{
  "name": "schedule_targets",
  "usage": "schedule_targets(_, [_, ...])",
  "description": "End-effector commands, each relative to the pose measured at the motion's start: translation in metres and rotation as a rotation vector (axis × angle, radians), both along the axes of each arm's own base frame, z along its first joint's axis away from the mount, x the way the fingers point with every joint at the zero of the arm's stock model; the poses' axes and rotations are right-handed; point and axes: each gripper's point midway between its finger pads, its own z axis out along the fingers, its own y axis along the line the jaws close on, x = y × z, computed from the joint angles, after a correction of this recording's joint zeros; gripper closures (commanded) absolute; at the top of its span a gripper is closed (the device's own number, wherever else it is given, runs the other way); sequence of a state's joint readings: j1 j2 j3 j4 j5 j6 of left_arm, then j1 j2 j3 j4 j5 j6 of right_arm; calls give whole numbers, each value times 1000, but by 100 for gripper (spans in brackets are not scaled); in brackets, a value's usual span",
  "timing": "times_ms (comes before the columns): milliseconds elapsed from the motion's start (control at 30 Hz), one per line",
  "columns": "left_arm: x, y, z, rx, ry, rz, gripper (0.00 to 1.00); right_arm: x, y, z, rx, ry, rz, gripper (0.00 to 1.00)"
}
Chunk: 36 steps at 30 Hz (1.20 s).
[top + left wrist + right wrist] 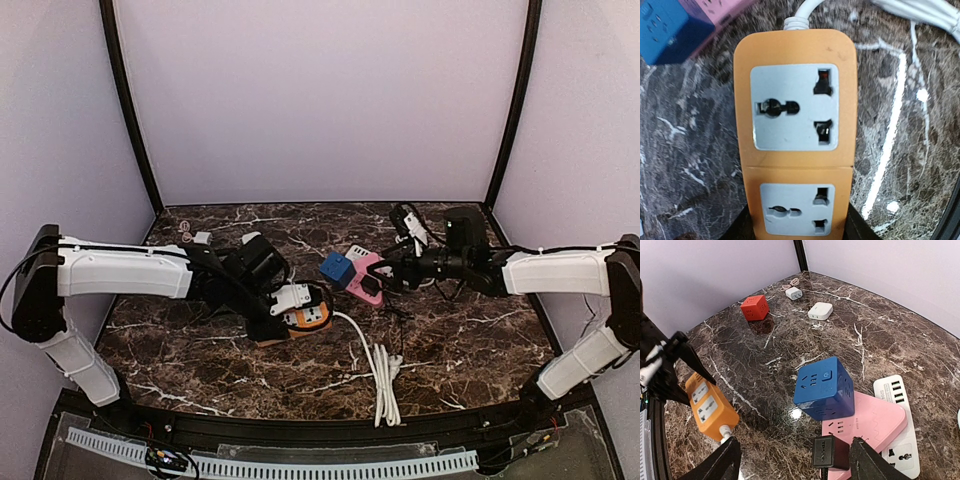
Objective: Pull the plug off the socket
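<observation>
Here, black plug [830, 452], logo unreadable, pink socket [875, 421]

The plug [830, 452] — small, black, boxy — stood upright in the near end of the pink socket [875, 421], a flat slab lying on the marble table [755, 365] (a blue cube [822, 387] touched its far side).

On the dark marble table [470, 340] an orange power strip [305, 317] with two grey outlet faces lay left of centre. Its white cable [385, 385] trailed off to a folded bundle near the front edge. A blue cube socket [824, 387] stood near the middle, with a white power strip [905, 455] with USB ports close by. Well apart, toward the far corner, sat a red cube [754, 307], a white adapter [820, 311] and a smaller white charger [794, 293].
</observation>
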<state>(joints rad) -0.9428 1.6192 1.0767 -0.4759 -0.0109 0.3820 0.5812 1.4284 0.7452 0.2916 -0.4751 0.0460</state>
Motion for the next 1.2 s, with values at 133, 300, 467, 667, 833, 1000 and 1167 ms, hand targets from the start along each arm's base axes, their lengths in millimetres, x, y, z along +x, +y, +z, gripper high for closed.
schedule_targets(133, [11,-46,109,-328,-130,-46,96,9,-15,10,18,-43,-72,26])
schedule_targets(300, [12,-69,165,-501,-185,-100,99,15,-34,26,35,-95,-156,25])
schedule_targets(467, [18,-85,212,-609,-252,-124,99,26,-66,41,58,-144,-297,20])
schedule_targets(667, [27,-103,258,-692,-278,-167,99,32,-96,48,86,-163,-415,11])
schedule_targets(833, [55,-110,288,-756,-317,-129,99,36,-103,42,80,-145,-454,4])
schedule_targets(1000, [124,-102,292,-728,-355,84,99,39,-106,40,80,-139,-473,1])
schedule_targets(1167, [178,-104,288,-735,-369,183,99,41,-110,37,72,-135,-494,1])
